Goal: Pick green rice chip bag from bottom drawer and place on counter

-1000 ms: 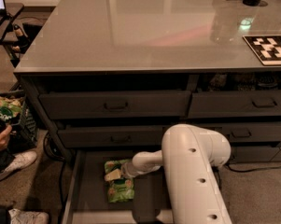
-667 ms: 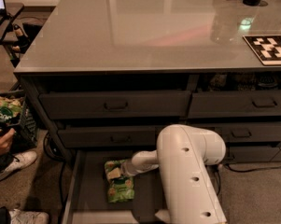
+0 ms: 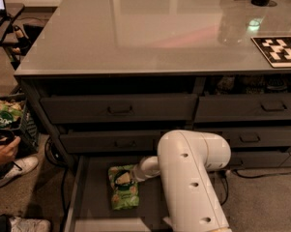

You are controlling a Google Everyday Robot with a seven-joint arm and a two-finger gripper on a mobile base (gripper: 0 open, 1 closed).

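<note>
**Gripper (image 3: 129, 176) at green rice chip bag (image 3: 124, 196), bottom drawer (image 3: 94, 197)**

Camera view, one entry per item.

- Gripper: low inside the open bottom drawer, at the upper end of the green rice chip bag. Mostly hidden behind the wrist; whether it is wide, narrow or holding the bag cannot be told.
- Arm (image 3: 193, 178): thick white link, reaching from the lower right across the drawer towards the bag.
- Green rice chip bag: lying flat on the drawer floor, left of the arm, long axis running front to back.
- Bottom drawer: pulled out, dark grey floor bare to the left of the bag.
- Counter (image 3: 135, 33): glossy light grey top above the cabinet, reflective.
- Closed drawers (image 3: 118, 108): grey fronts with dark pull handles, in rows between counter and bottom drawer.
- Patterned board (image 3: 279, 50): black and white, on the counter's right edge.
- Crate (image 3: 7, 115): on the floor at far left, holding green bags.
- Person's hand (image 3: 4, 151): at the left edge, just below the crate.
</note>
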